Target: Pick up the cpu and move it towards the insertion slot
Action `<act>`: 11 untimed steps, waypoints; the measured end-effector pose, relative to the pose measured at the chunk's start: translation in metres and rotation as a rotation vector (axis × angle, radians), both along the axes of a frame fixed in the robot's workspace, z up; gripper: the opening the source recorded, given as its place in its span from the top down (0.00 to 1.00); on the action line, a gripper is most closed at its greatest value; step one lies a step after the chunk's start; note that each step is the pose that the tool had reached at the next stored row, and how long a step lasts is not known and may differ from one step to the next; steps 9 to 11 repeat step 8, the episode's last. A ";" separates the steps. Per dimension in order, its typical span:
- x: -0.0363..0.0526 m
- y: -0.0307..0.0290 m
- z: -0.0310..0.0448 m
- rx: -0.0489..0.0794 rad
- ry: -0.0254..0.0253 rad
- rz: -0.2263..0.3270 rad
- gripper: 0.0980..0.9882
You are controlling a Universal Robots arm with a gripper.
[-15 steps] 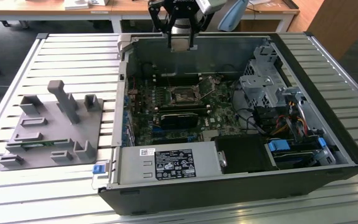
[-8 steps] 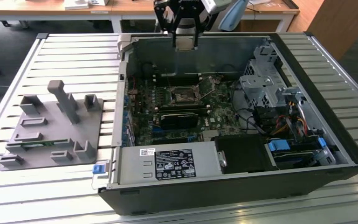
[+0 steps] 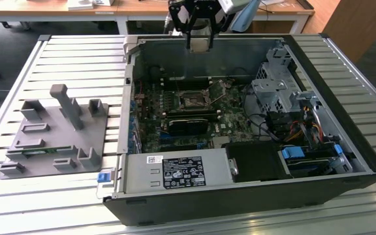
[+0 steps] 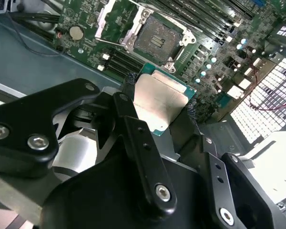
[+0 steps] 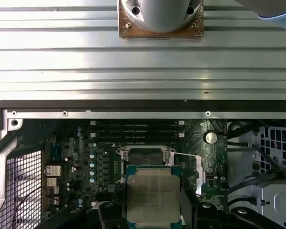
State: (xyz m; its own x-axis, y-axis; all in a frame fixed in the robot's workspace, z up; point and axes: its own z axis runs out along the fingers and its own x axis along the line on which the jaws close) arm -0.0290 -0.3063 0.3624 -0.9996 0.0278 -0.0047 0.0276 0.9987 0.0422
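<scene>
My gripper [image 3: 199,45] hangs above the far side of the open computer case, shut on the cpu [image 3: 199,41]. In both wrist views the cpu [image 4: 159,102] [image 5: 152,198] is a thin square chip with a silvery top and a green rim, pinched at two opposite edges by the black fingers [image 4: 133,119]. The insertion slot [image 3: 193,101] is a square socket with a shiny metal frame and dark centre in the middle of the motherboard. In both wrist views the insertion slot [image 4: 158,38] [image 5: 145,156] lies below and just beyond the held chip, apart from it.
The grey case wall [image 3: 201,61] stands just under the gripper. A black rectangular block [image 3: 189,125] lies near the socket, a metal drive cage [image 3: 273,93] to the exterior view's right, and a power supply [image 3: 175,172] in front. A grey fixture [image 3: 51,137] sits on the slatted table [image 3: 77,58].
</scene>
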 end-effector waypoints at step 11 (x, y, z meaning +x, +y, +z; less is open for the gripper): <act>0.0025 0.0008 -0.0003 0.000 0.0000 -0.002 0.50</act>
